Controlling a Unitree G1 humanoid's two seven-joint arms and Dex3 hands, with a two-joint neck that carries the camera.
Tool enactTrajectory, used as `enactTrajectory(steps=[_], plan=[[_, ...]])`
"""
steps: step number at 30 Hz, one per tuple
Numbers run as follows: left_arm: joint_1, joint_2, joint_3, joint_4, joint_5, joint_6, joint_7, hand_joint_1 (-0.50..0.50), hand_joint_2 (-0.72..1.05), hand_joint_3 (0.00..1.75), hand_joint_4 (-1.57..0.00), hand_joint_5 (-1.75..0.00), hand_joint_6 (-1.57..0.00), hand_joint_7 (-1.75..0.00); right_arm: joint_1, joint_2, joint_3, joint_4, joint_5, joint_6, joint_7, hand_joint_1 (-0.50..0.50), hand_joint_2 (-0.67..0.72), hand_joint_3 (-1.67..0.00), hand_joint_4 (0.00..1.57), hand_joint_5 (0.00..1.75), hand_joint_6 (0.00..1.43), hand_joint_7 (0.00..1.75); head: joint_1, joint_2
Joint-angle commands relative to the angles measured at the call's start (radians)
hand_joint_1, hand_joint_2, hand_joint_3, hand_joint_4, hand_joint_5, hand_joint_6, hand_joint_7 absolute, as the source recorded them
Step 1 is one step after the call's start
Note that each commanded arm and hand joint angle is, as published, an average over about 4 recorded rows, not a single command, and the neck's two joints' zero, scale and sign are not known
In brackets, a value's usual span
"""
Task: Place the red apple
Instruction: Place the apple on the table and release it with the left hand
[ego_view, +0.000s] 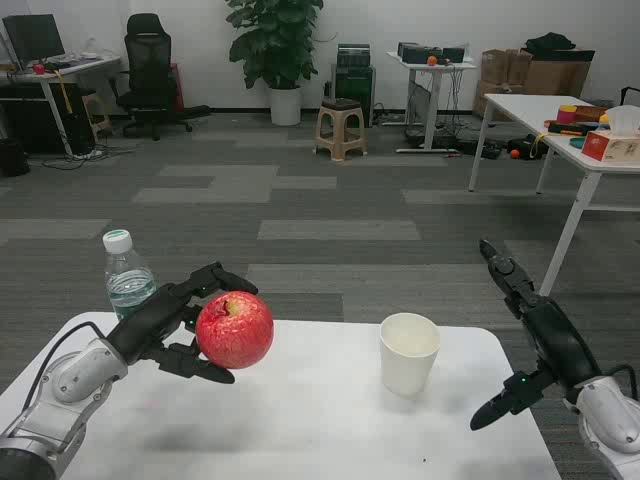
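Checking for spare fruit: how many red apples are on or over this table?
1. The red apple is gripped in the left hand, above the table, left of the paper cup. None appears hidden.

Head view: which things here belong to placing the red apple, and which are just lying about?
Job in hand:
red apple, held above the table by the left hand
white table, where it could go

Lying about:
white paper cup, upright on the table
water bottle, behind the left hand
right hand, open, holding nothing
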Motion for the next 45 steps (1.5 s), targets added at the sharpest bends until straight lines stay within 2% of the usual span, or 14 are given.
enactTrajectory(steps=[1, 10, 21, 28, 38, 45], plan=[[0.015, -0.022, -0.023, 0.005, -0.011, 0.008, 0.004, -0.48, 1.05, 0.00, -1.23, -1.75, -1.26, -1.54, -0.020, 0.005, 0.012, -0.004, 0.013, -0.019, -0.011, -0.50, 0.09, 0.00, 0.00, 0.00, 0.00, 0.00, 0.009, -0.008], [0.016, -0.029, -0.018, 0.004, -0.013, 0.009, 0.004, -0.48, 1.05, 0.00, -1.25, -1.75, -1.26, -1.54, -0.020, 0.006, 0.012, -0.006, 0.015, -0.019, -0.011, -0.50, 0.09, 0.00, 0.00, 0.00, 0.00, 0.00, 0.014, 0.010], [0.012, -0.028, -0.019, 0.010, -0.011, 0.008, 0.002, -0.48, 1.05, 0.00, -1.27, -1.75, -1.26, -1.54, -0.024, 0.006, 0.013, 0.000, 0.015, -0.019, -0.011, -0.50, 0.09, 0.00, 0.00, 0.00, 0.00, 0.03, 0.023, 0.006], [0.029, 0.000, -0.079, 0.030, 0.022, 0.007, -0.036, -0.48, 1.05, 0.00, -1.23, -1.75, -1.26, -1.54, -0.023, 0.011, 0.013, -0.006, 0.015, -0.019, -0.011, -0.50, 0.09, 0.00, 0.00, 0.00, 0.00, 0.00, 0.027, -0.001], [0.065, 0.002, -0.170, 0.060, 0.081, 0.004, -0.125, -0.48, 1.05, 0.00, -1.20, -1.75, -1.26, -1.57, -0.021, 0.003, 0.016, -0.005, 0.015, -0.019, -0.011, -0.50, 0.09, -0.02, 0.00, 0.00, 0.00, 0.00, 0.041, -0.020], [0.081, 0.002, -0.216, 0.091, 0.107, -0.004, -0.159, -0.48, 1.05, 0.00, -1.06, -1.75, -1.26, -1.61, -0.023, 0.004, 0.021, 0.003, 0.016, -0.019, -0.011, -0.50, 0.09, 0.00, 0.00, 0.00, 0.00, 0.00, 0.041, -0.032]])
